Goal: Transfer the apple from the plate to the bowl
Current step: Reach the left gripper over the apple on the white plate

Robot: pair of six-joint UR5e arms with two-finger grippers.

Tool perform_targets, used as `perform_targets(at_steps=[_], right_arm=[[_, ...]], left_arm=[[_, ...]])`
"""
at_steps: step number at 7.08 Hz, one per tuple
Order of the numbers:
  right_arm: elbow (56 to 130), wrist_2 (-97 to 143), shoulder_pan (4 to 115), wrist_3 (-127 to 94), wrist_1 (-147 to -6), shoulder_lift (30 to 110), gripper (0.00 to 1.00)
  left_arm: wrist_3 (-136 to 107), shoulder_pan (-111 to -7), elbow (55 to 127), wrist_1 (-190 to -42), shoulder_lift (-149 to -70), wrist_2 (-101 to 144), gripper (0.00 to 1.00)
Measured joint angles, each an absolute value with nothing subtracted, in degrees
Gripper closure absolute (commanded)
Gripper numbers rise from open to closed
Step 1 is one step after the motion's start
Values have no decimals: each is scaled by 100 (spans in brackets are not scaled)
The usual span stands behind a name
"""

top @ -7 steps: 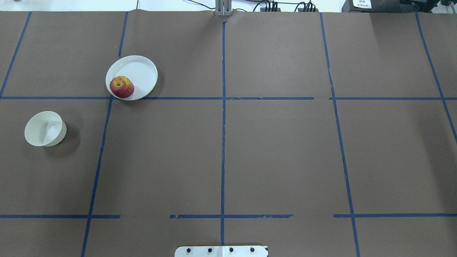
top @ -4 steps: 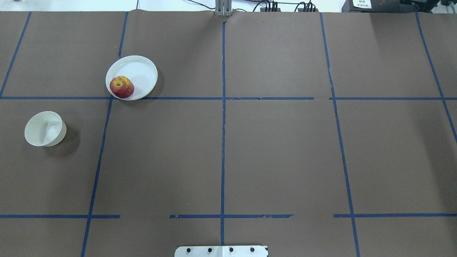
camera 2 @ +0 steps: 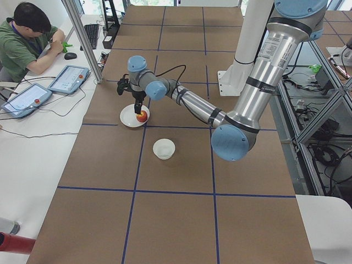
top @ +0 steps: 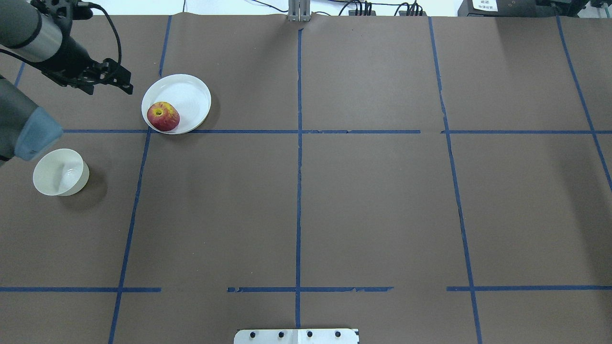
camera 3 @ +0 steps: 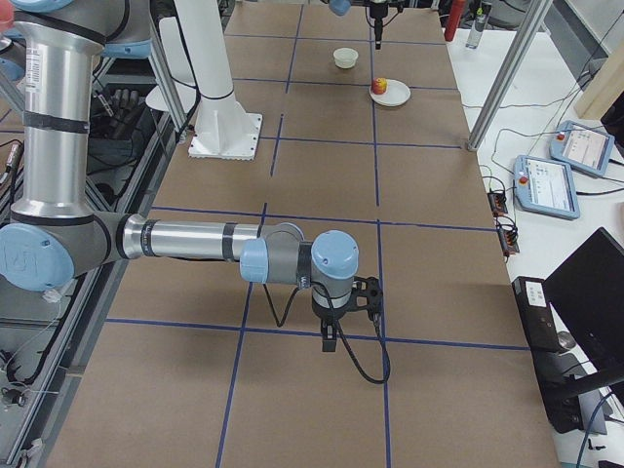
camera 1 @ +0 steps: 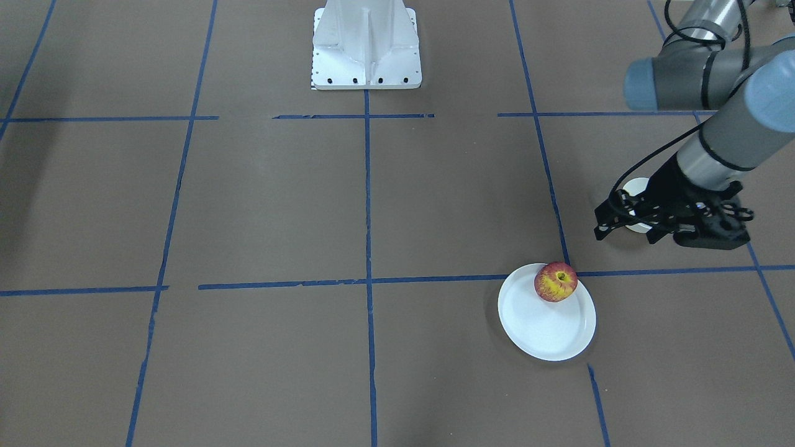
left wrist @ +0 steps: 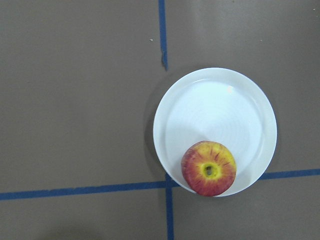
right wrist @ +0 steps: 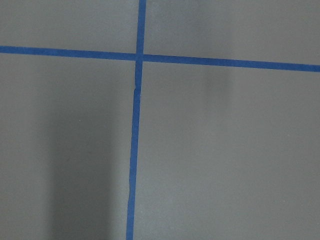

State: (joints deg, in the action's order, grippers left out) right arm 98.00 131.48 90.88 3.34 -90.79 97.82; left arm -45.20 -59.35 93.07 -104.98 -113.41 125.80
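Red streaked with yellow, the apple [top: 163, 116] sits stem dimple up on the white plate [top: 184, 93], against the rim on the robot's side, where two blue tape lines cross on the brown paper tabletop [top: 373, 200]. The cream bowl [top: 60, 172] stands empty, well apart from the plate, nearer the robot and farther to its left. The left end effector [camera 1: 624, 236] hangs above the tabletop just beside the plate, holding nothing, its fingers seemingly spread. Its wrist camera looks straight down on plate and apple, both off centre. The right end effector [camera 3: 330, 341] hovers over bare paper far across the tabletop; whether it is spread or pressed together cannot be told. By these views no part of the move is done. Lining up over the apple, the grasp, the lift, the carry and the release into the bowl all remain.
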Motion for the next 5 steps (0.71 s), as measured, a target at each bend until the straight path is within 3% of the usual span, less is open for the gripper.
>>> perform_targets(at_steps=[5], right_arm=[[9800,13149,9088,334,-9079,9782,0]], left_arm=[[-5024,-5207,7622,-11912,-11958,11758,0]])
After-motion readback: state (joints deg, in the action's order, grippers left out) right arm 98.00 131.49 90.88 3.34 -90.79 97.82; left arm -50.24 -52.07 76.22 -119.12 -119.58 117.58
